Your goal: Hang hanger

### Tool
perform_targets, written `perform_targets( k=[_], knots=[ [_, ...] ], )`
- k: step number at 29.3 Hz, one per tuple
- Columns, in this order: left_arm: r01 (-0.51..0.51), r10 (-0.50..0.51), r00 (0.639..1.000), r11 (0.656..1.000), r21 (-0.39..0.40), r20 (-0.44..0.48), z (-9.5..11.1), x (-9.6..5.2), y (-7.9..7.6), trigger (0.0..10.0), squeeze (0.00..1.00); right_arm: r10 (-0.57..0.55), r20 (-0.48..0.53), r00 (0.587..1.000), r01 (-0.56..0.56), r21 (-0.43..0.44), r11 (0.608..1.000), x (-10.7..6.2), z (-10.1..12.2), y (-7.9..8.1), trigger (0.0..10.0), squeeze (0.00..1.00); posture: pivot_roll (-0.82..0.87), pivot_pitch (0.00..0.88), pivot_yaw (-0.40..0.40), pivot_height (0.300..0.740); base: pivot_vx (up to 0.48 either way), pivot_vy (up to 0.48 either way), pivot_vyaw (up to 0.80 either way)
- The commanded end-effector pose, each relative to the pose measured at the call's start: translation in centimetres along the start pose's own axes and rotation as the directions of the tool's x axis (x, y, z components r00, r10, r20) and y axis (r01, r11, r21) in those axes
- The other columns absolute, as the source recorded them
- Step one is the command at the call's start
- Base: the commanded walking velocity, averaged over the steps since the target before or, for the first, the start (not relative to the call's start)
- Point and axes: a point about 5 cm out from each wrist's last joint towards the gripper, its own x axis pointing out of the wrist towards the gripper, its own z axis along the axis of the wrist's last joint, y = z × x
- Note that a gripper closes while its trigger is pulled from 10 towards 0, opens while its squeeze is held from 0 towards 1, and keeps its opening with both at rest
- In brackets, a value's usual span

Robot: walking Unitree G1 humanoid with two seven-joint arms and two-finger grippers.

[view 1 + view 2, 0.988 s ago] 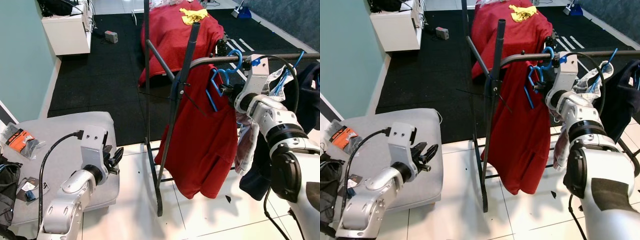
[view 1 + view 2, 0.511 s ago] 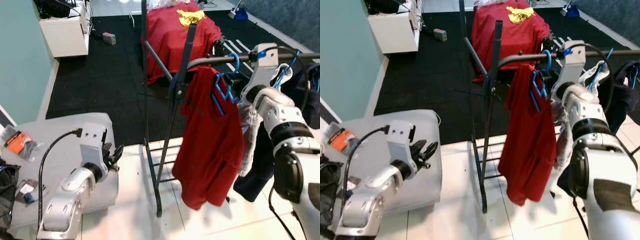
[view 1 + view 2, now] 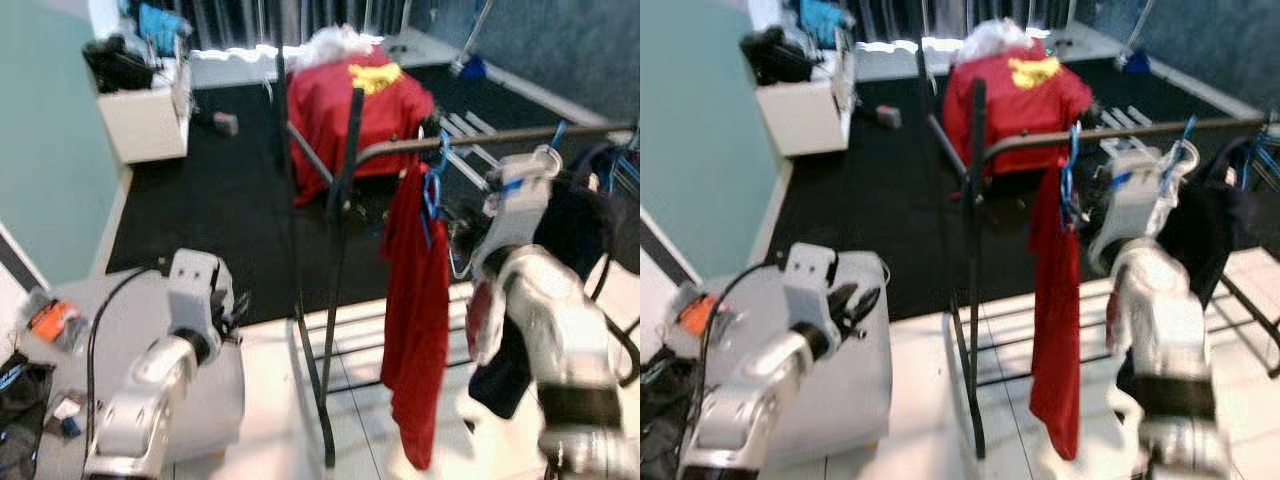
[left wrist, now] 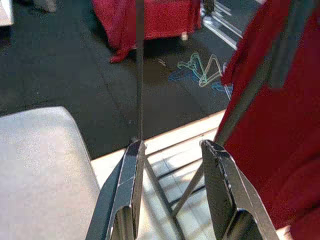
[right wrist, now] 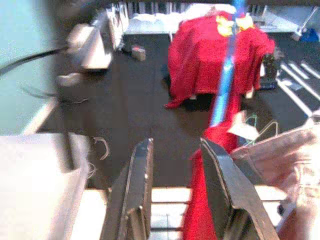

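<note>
Right gripper (image 5: 175, 192): fingers parted with nothing between them; arm raised beside the rack rail, just right of the hanging red garment.
Left gripper (image 4: 172, 192): fingers spread, empty; arm held low over the grey tabletop (image 3: 75, 330) at the robot's left.
Hanger (image 3: 432, 185): blue, hooked over the rail (image 3: 480, 138) of the dark clothes rack (image 3: 335, 240), touching neither gripper.
Red garment (image 3: 415, 320): hangs from the blue hanger, draping down toward the white floor tiles.
Head views: both blurred; dark clothing (image 3: 565, 230) on the rail to the right of the red garment; red-draped furniture (image 3: 1015, 90) behind the rack on the black floor mat; white cabinet (image 3: 145, 115) far left.
Right wrist view: blue hanger stem close ahead of the fingers; pale fabric at one edge.
Left wrist view: pale green and blue hangers (image 4: 200, 72) lying on the black mat beyond the rack; rack upright and red garment near.
Tabletop items: orange packet (image 3: 50, 320) near its left edge.
</note>
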Motion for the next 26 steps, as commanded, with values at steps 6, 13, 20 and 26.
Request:
perform_targets(
  k=[6, 13, 20, 26],
  knots=[
    [0.009, -0.009, 1.000, 1.000, 0.008, -0.002, -0.1, 0.7, -1.1, 10.0, 0.00, 0.059, 0.091, 0.994, -0.061, 0.022, 0.998, 1.4, -2.2, 4.1, 10.0, 0.00, -0.01, 0.000, -0.014, 0.740, 0.000, 0.000, 0.00],
    [-0.040, 0.041, 0.999, 0.998, -0.040, 0.026, 0.9, 1.7, -0.8, 10.0, 0.00, 0.020, -0.006, 1.000, -0.019, 0.117, 0.993, 2.1, -4.4, 4.0, 10.0, 0.00, 0.01, 0.000, -0.027, 0.740, 0.000, 0.000, 0.00],
    [0.006, 0.004, 0.999, 0.967, -0.253, 0.041, 1.1, 1.6, -1.8, 10.0, 0.00, -0.055, -0.087, 0.995, 0.086, 0.404, 0.910, 1.5, -8.3, 4.2, 10.0, 0.00, 0.04, 0.000, -0.044, 0.740, 0.000, 0.000, 0.00],
    [-0.081, 0.066, 0.995, 0.971, -0.227, -0.070, -0.8, 1.2, -1.2, 10.0, 0.00, -0.041, -0.108, 0.993, 0.090, 0.502, 0.860, 2.2, -9.1, 5.6, 10.0, 0.00, 0.02, 0.000, -0.011, 0.740, 0.000, 0.000, 0.00]
  ],
)
